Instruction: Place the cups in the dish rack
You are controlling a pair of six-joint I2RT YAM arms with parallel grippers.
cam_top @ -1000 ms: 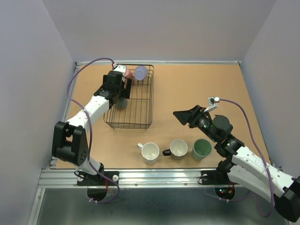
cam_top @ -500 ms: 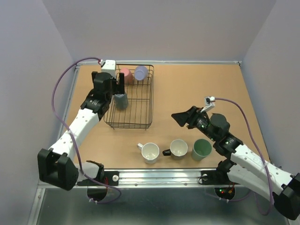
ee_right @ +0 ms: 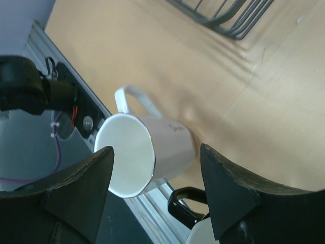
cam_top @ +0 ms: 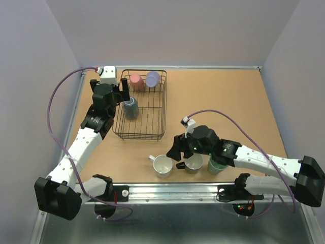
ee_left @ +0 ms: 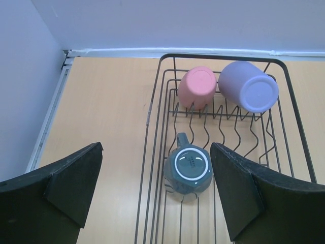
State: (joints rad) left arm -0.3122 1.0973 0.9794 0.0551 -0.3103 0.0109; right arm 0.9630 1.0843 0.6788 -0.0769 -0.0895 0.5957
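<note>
The black wire dish rack (cam_top: 152,133) (ee_left: 156,86) holds three upside-down cups: pink (cam_top: 136,81) (ee_left: 197,86), lavender (cam_top: 152,79) (ee_left: 250,87) and dark grey-blue (cam_top: 131,108) (ee_left: 188,169). My left gripper (cam_top: 125,93) (ee_left: 156,148) hangs open and empty over the rack's left edge, above the grey-blue cup. Near the front edge stand a white cup (cam_top: 162,165) (ee_right: 152,147), a black-handled cup (cam_top: 193,161) (ee_right: 187,204) and a mint green cup (cam_top: 218,164), which my right arm partly covers. My right gripper (cam_top: 176,151) (ee_right: 156,148) is open, its fingers on either side of the white cup, just above it.
The metal rail of the table's near edge (cam_top: 167,192) (ee_right: 66,101) runs just in front of the three front cups. The rack's near corner (ee_right: 228,20) lies beyond the white cup. Purple cables (cam_top: 56,101) loop off both arms.
My right arm has swung left and down from mid-table to the white cup, its jaws narrowing slightly. My left gripper has drawn back left from the rack, still open.
</note>
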